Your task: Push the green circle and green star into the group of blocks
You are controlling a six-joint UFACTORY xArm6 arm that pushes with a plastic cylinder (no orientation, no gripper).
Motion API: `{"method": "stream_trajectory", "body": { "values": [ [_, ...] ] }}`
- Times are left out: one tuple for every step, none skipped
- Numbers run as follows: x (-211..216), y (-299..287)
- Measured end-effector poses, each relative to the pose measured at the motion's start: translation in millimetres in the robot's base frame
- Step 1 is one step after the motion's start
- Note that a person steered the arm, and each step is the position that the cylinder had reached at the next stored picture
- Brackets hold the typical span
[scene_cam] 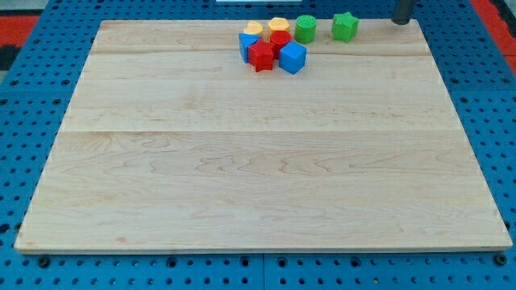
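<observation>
The green circle block [305,29] stands just right of the cluster of red, blue and yellow blocks [272,46] at the pale wooden table's [258,161] top edge. The green star block [345,26] sits just right, apart. My tip [401,22], gripperless, hovers further right. No writing shows.

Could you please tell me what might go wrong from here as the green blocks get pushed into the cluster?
1. The green star sits near the board's top edge; a skewed push from my tip might slide it off.
2. The green circle already sits near the cluster; pushing it could scatter the blue cube.
</observation>
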State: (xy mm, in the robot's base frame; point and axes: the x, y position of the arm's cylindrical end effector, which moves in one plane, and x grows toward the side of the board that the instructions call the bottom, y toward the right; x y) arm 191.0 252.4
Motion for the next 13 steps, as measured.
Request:
{"method": "stream_trajectory", "body": {
  "values": [
    [0,-15],
    [0,-37],
    [1,-42],
    [1,-78],
    [4,-78],
    [15,-98],
    [29,-126],
    [53,-137],
    [74,-137],
    [76,-95],
    [62,-40],
    [4,-62],
    [1,-84]
  ]
}}
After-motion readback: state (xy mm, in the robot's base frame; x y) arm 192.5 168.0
